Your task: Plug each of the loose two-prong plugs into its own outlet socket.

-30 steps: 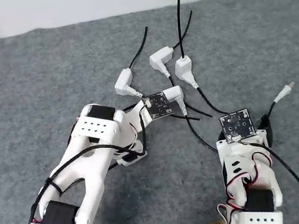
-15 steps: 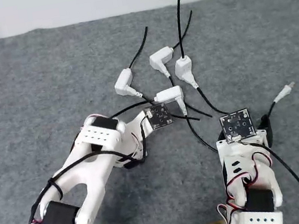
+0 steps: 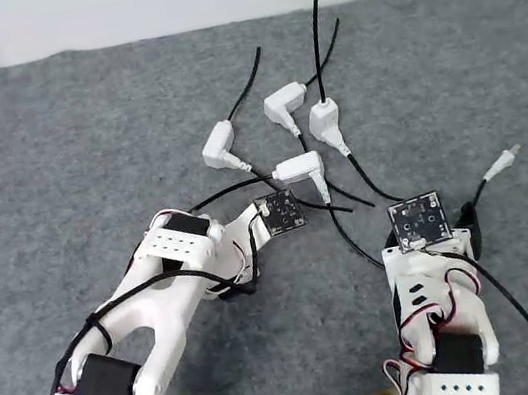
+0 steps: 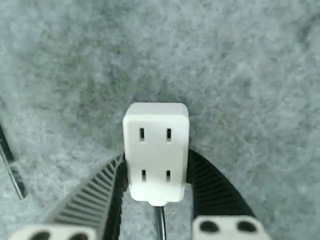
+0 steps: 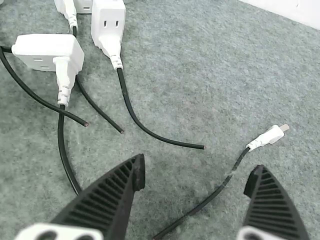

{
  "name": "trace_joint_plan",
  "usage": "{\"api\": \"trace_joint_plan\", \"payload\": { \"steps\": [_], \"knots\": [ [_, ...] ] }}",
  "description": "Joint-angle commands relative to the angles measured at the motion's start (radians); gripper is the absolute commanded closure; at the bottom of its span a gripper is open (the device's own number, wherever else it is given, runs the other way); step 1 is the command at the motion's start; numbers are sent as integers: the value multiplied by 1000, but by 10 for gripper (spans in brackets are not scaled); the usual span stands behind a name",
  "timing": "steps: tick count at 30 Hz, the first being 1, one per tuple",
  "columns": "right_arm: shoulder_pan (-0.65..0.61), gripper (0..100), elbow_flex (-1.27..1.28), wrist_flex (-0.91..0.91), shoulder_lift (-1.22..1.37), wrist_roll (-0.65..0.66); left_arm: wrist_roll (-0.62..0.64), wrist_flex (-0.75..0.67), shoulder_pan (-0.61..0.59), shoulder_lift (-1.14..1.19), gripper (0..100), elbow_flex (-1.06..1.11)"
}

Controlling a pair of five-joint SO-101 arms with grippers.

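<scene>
- Left claw (image 4: 156, 162) is straddling an outlet (image 4: 156, 127) on the carpet (image 4: 250, 60); I cannot tell whether it is gripping
- Right claw (image 5: 197, 167) is hanging wide open near a loose plug (image 5: 272, 134)

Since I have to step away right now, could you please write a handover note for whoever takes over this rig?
Left tool: at a socket, grip unclear.
Right tool: open, empty, loose plug just ahead.
Done: four seated plugs in the taken sockets.
To do: put the loose plug into a free socket.
</scene>
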Motion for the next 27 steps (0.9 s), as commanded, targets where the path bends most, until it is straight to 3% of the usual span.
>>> {"api": "trace_joint_plan", "payload": {
  "steps": [1,6,14,17,19,23,27],
  "knots": [
    [-12,682,18,-18,7,11,-127,127,80,-8,987,-7],
    [-12,682,18,-18,7,11,-167,189,164,-18,987,-15],
    [-12,682,18,-18,7,11,-167,163,163,-11,987,-8],
    [-12,682,18,-18,7,11,-89,158,163,-18,982,-21],
    [-12,682,18,-18,7,11,-23,169,163,-18,930,-58],
    [-12,682,18,-16,7,11,-15,215,163,-18,780,-91],
    [-12,682,18,-16,7,11,-15,216,164,-18,752,-96]
  ]
}}
